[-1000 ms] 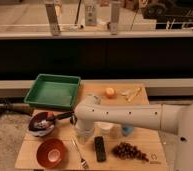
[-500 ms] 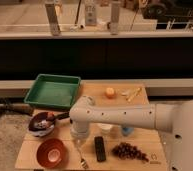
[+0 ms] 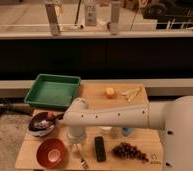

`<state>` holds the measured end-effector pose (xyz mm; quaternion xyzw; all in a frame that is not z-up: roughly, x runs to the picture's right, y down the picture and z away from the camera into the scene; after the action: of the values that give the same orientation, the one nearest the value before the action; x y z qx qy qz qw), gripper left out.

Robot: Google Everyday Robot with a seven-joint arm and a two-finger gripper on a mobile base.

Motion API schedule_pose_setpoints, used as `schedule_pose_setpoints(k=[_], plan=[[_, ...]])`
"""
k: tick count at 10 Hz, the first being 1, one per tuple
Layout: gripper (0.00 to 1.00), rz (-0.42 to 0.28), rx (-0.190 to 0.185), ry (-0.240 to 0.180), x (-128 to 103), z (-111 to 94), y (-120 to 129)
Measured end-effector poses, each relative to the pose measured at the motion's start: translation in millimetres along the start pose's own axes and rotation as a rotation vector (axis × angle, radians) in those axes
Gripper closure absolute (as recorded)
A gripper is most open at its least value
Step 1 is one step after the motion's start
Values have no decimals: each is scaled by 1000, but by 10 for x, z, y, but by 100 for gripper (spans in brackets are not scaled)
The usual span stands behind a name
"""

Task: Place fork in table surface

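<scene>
1. At the far left of the counter (image 3: pixel 94 91) sits a green tray (image 3: pixel 52 91). Nearer, at the left edge, stands a dark bowl (image 3: pixel 41 125) with something in it, and nearer still a red bowl (image 3: pixel 52 153).
2. The claw (image 3: pixel 76 147) hangs from the white arm (image 3: pixel 115 117), which reaches in from the right. The claw points straight down, just right of the red bowl and low over the near part of the counter. I cannot tell how wide it stands, or whether it grips anything.
3. The fork (image 3: pixel 83 161) shows as a slim silver piece, slanted toward the near right, close to the counter's near edge.
4. The fork sits just on the near side of the claw and slightly to its right. Whether the two touch cannot be told.
5. Right of the fork lies a black remote (image 3: pixel 100 148), its length running near to far. Further right is a dark bunch of grapes (image 3: pixel 130 150).
6. On the far side, right of the tray, rest a small orange piece (image 3: pixel 110 92) and some pale yellow sticks (image 3: pixel 131 93).
</scene>
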<state>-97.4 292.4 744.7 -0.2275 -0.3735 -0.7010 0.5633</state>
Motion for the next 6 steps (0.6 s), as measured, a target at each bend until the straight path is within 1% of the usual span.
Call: schedule_pose_setpoints(k=[3,6], plan=[[20,-24,-2,-5,-4,44,40],[20,-51,-20,-12,6,159,77]])
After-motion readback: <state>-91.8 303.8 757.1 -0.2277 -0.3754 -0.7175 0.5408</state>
